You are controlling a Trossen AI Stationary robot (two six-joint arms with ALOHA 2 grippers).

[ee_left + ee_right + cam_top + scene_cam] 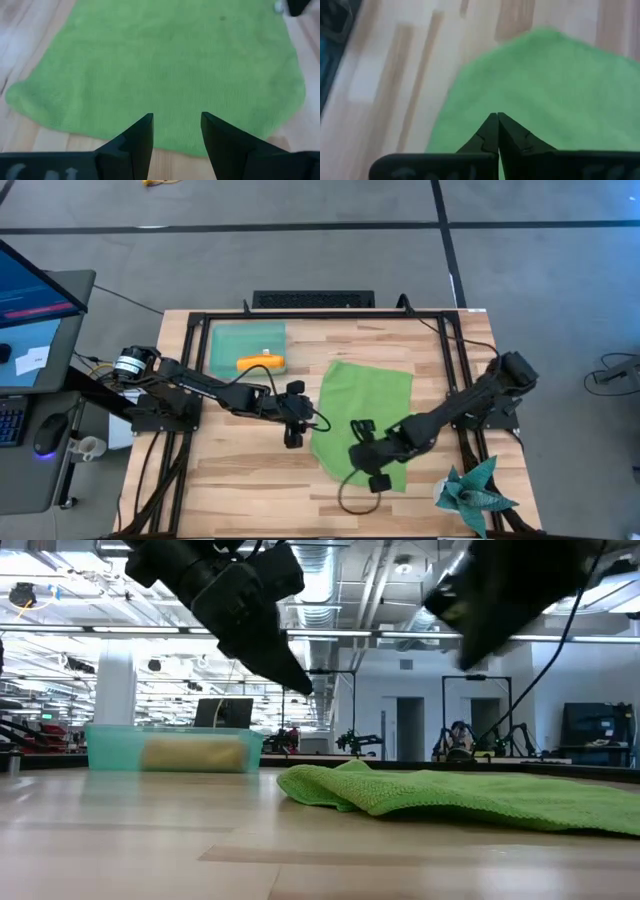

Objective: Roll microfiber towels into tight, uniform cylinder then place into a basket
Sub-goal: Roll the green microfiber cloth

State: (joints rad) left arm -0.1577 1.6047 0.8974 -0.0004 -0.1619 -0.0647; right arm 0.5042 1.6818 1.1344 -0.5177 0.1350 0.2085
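The lime green towel (365, 415) lies spread flat on the wooden table, with a bunched edge in the low view (340, 785). The orange towel (262, 363) lies rolled inside the teal basket (225, 340) at the far left; it also shows in the low view (195, 752). My left gripper (176, 120) is open and hovers above the green towel's left edge (292, 432). My right gripper (497, 119) is shut and empty, held above the towel's near part (362, 445). In the low view both grippers stay clear of the table.
A spiky teal star-shaped object (475, 492) sits at the near right corner. A black frame (330, 313) borders the table's far edge and sides. A loose dark cable (345, 498) loops near the towel's near edge. Bare wood lies at the near left.
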